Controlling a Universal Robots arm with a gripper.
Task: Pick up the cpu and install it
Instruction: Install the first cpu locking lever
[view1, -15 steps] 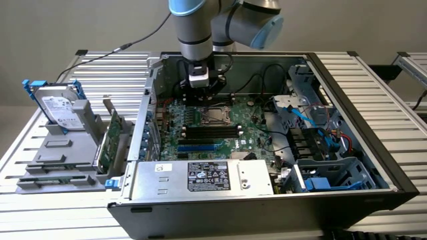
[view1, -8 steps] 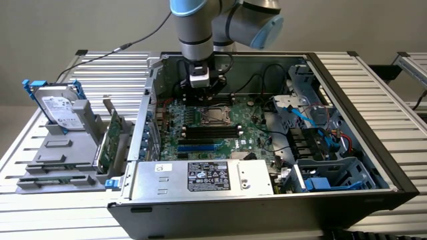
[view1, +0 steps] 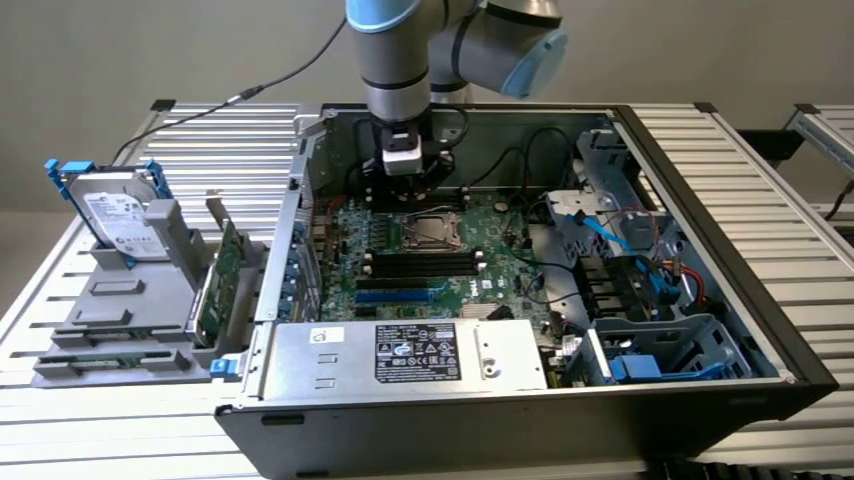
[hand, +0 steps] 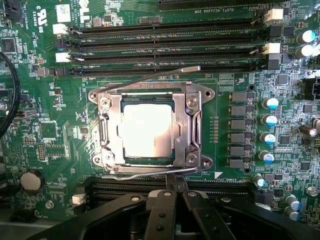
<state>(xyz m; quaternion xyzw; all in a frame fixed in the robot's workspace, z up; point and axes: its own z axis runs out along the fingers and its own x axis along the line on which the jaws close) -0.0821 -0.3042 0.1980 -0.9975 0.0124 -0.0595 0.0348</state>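
Observation:
The cpu (hand: 147, 130), a small square chip with a bright silver top, lies in its socket on the green motherboard (hand: 45, 130), framed by the metal load plate (hand: 192, 127). In the exterior view the cpu (view1: 434, 232) sits mid-board inside the open computer case. My gripper (hand: 175, 187) is shut, its two black fingers pressed together with nothing visibly between them. Their tips rest at the thin wire lever (hand: 145, 172) along the socket's edge. From outside, my gripper (view1: 402, 197) hangs just behind the socket, low over the board.
Long black memory slots (hand: 165, 37) run on both sides of the socket. The case walls (view1: 721, 250) ring the board, with cables (view1: 627, 235) on the exterior view's right. A power supply (view1: 414, 355) fills the front. A hard drive (view1: 118, 215) stands in a grey fixture outside.

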